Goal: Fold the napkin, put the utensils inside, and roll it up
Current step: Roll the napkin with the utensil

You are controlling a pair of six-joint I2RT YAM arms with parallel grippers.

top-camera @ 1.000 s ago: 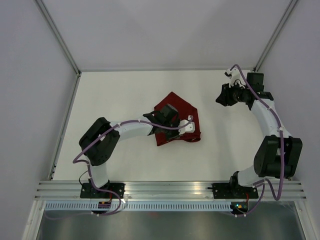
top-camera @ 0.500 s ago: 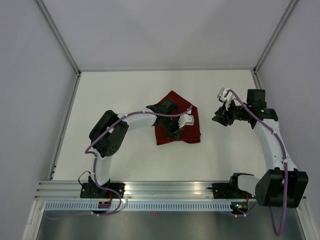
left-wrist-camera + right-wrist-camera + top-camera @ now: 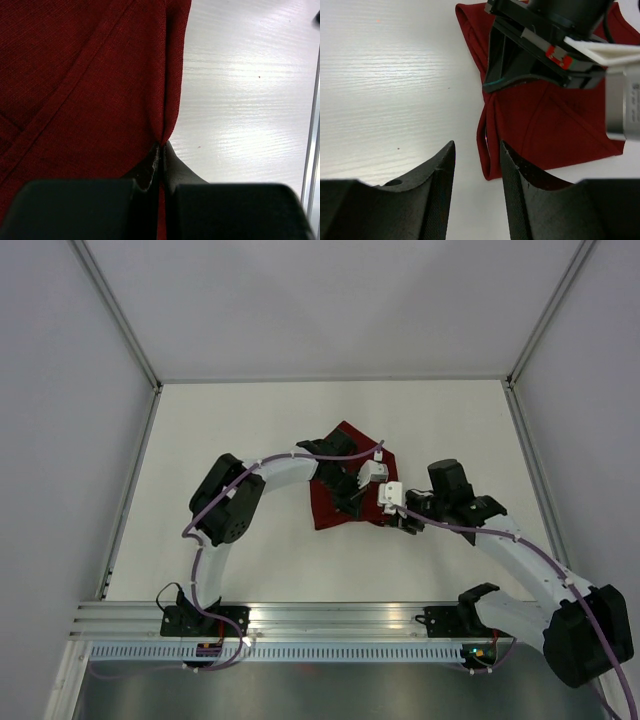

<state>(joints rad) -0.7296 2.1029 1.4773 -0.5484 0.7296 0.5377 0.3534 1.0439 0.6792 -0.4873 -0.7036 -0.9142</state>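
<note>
The dark red napkin lies partly folded in the middle of the white table. My left gripper reaches over it, and in the left wrist view its jaws are shut on a pinched fold at the napkin's edge. My right gripper is moving above the napkin's near right corner. In the right wrist view it is open, with the napkin's rolled edge just ahead of its fingertips and the left gripper beyond. Nothing is between its fingers. No utensils are in view.
The white table is walled by grey panels on the left, back and right. An aluminium rail carrying both arm bases runs along the near edge.
The right arm has swung in from the far right to the napkin's near right corner, its jaws opening wider. The left gripper kept its hold and shifted slightly right.
</note>
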